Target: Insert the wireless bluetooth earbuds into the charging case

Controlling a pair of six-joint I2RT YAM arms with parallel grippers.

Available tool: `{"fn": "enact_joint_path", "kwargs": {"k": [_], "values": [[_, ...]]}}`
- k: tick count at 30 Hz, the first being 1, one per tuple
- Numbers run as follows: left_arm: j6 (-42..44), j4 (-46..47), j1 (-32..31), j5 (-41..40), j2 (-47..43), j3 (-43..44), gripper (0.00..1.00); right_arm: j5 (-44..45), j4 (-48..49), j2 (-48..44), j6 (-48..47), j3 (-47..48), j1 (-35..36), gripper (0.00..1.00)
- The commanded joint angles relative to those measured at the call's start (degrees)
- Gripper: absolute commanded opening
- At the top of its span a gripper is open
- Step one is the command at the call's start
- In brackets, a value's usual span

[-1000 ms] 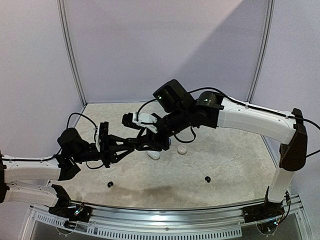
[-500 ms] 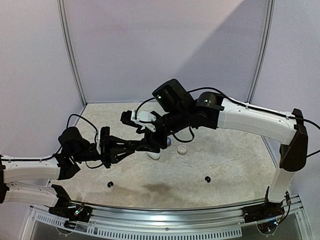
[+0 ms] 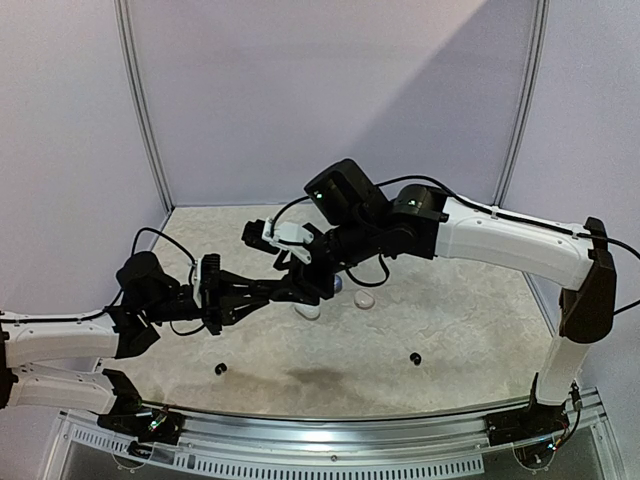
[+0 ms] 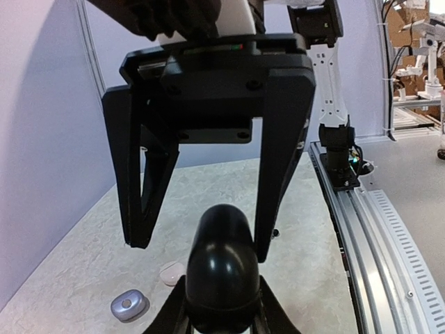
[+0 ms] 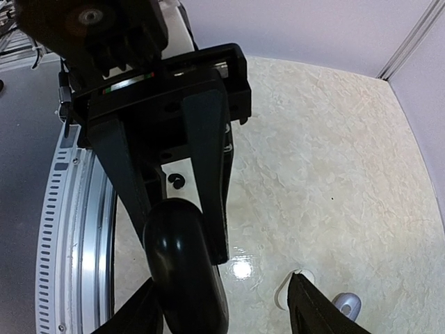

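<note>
My left gripper (image 3: 262, 294) is shut on a glossy black pebble-shaped charging case (image 4: 222, 271), held closed above the table's middle. The case also shows in the right wrist view (image 5: 182, 271). My right gripper (image 3: 318, 280) reaches down from the right, and its jaws stand wide open on either side of the case's far end (image 5: 222, 306). Two tiny black earbuds lie on the table, one front left (image 3: 221, 369) and one front right (image 3: 415, 358). One earbud shows in the right wrist view (image 5: 176, 182).
A white case (image 3: 307, 311), a pale pinkish case (image 3: 365, 299) and a grey-lilac case (image 3: 337, 285) lie on the table under the grippers. The left wrist view shows the lilac case (image 4: 128, 304) and the pinkish case (image 4: 172, 273). A metal rail (image 3: 330, 425) runs along the near edge.
The left gripper with the black case has shifted slightly and levelled out. The right wrist has moved a little to the left. The left grip is unchanged, but the right gripper has opened wider.
</note>
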Motion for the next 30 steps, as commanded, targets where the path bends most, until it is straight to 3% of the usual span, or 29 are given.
{"fn": "enact_joint_path", "kwargs": {"k": [1, 13, 19, 22, 26, 30], "values": [[1.0, -4.4, -0.2, 4.7, -0.6, 0.0, 0.00, 3.4, 4.1, -3.8, 2.3, -0.1, -2.3, 0.61], [-0.8, -2.1, -0.2, 4.1, -1.1, -0.8, 0.00, 3.1, 3.5, -3.1, 3.3, -0.4, -2.5, 0.61], [-8.0, -1.1, -0.1, 1.4, -0.9, -0.8, 0.00, 2.5, 2.6, -2.1, 3.7, -0.3, -2.6, 0.63], [-11.5, -1.5, 0.0, -0.7, -1.0, -0.9, 0.00, 1.0, 3.8, -4.0, 3.4, -1.9, -2.6, 0.71], [-11.1, -1.2, 0.1, -1.7, -1.1, -1.1, 0.00, -7.1, 6.7, -6.8, 1.8, -5.3, -2.4, 0.96], [-10.7, -0.5, 0.1, -1.1, -1.2, -1.1, 0.00, -6.9, 3.8, -4.6, 0.2, -4.6, -1.6, 0.98]]}}
